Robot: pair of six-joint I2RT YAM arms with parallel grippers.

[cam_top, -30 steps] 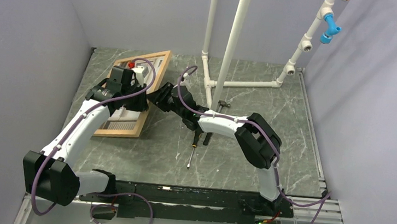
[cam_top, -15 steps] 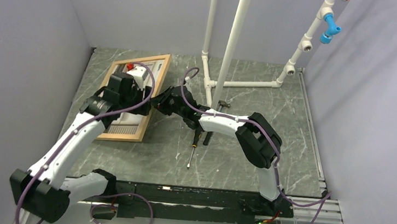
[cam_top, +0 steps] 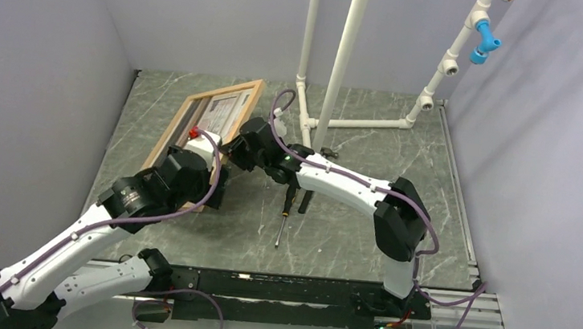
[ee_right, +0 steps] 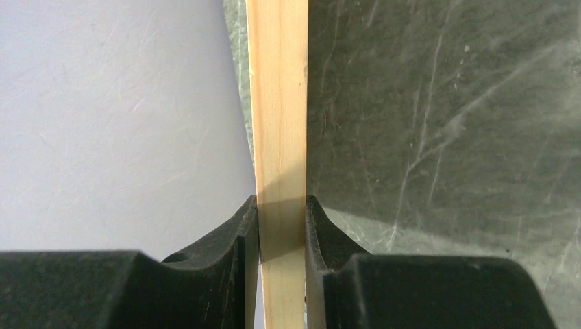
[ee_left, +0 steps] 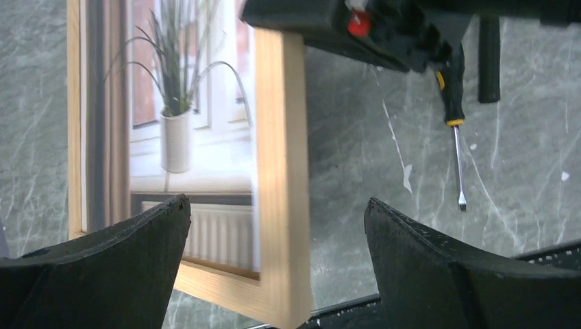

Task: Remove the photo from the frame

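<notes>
The frame [cam_top: 256,97], light wood, is tilted with its right rail raised off the table at the back left. The photo [cam_top: 224,110] sits inside it; in the left wrist view the photo [ee_left: 185,130] shows a plant in a white vase by a window. My right gripper [cam_top: 243,148] is shut on the frame's right rail, and its wrist view shows both fingers pressed against the wood strip [ee_right: 279,103], with the gripper [ee_right: 281,200] around it. My left gripper [cam_top: 214,183] is open wide near the frame's near corner [ee_left: 281,274], holding nothing.
A screwdriver [cam_top: 286,212] with a black and yellow handle lies on the marble table right of the frame, next to a second black-handled tool [cam_top: 303,200]. White pipes [cam_top: 338,64] stand at the back. The side wall [cam_top: 39,68] is close on the left.
My left gripper let go of the frame, opened wide and drew back toward the near edge. My right gripper kept its grip and lifted the frame's rail slightly, tilting it.
</notes>
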